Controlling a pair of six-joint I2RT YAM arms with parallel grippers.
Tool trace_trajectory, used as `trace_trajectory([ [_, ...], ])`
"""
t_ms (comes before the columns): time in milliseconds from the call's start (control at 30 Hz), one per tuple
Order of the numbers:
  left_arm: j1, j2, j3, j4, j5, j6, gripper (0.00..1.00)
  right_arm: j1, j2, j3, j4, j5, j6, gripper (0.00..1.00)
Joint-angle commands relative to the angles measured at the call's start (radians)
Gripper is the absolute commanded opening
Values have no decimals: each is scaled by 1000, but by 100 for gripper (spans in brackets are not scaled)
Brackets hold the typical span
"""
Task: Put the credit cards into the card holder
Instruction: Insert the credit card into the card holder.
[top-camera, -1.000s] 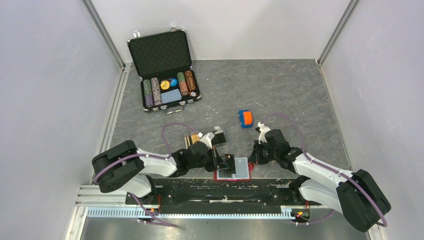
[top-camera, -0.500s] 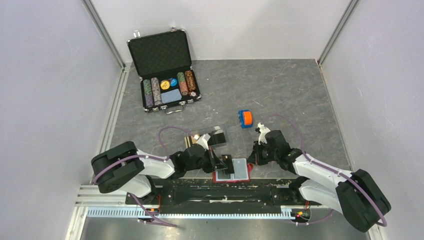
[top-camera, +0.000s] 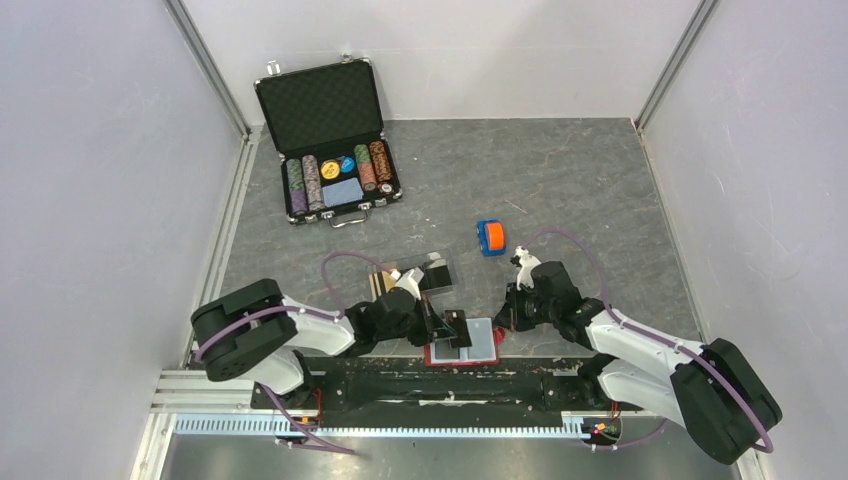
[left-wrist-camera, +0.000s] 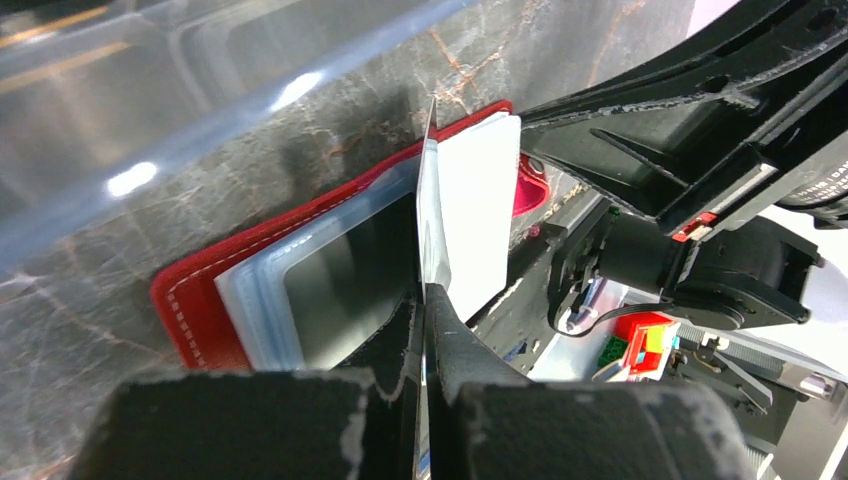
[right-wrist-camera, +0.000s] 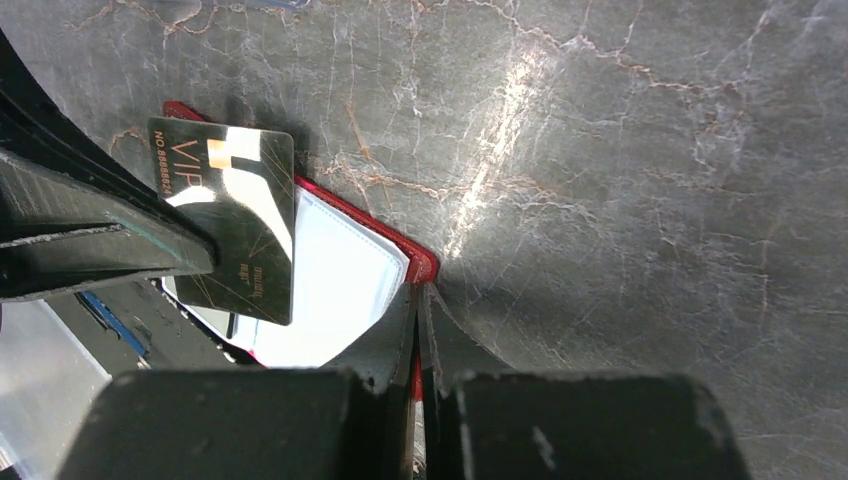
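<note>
Left gripper (left-wrist-camera: 421, 300) is pinching the likely stiff, slick dark gold-lined plastic credit card (right-wrist-camera: 235, 225) by its edge, right gripper (right-wrist-camera: 420, 305) clamping the red snap wallet (right-wrist-camera: 422, 265).

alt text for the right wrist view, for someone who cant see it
The right gripper is clamped on the edge of an open red wallet lying on a grey marbled table. From the left, the left gripper holds a dark credit card marked VIP over the wallet's clear sleeves.
</note>
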Motion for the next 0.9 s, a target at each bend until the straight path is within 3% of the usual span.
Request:
trace_trajectory([
  [0, -19, 40, 25, 70, 3, -25, 2, 1, 10, -35, -45, -14, -3, 0],
  [300, -44, -43, 4, -30, -56, -30, 2, 1, 1, -35, -45, -19, 0, 0],
  [433, -44, -166, 18, -248, -135, 9, 2, 1, 5, -39, -45, -17, -1, 0],
  [500, -43, -205, 16, -283, -154, 21, 2, 1, 8, -38, -44, -20, -1, 0],
  [733, -44, -116, -56, -29, -94, -16, 2, 1, 19, -41, -31, -27, 1, 0],
  [867, -46, -31, -24, 13, -45, -15, 2, 1, 24, -42, -26, -30, 1, 0],
])
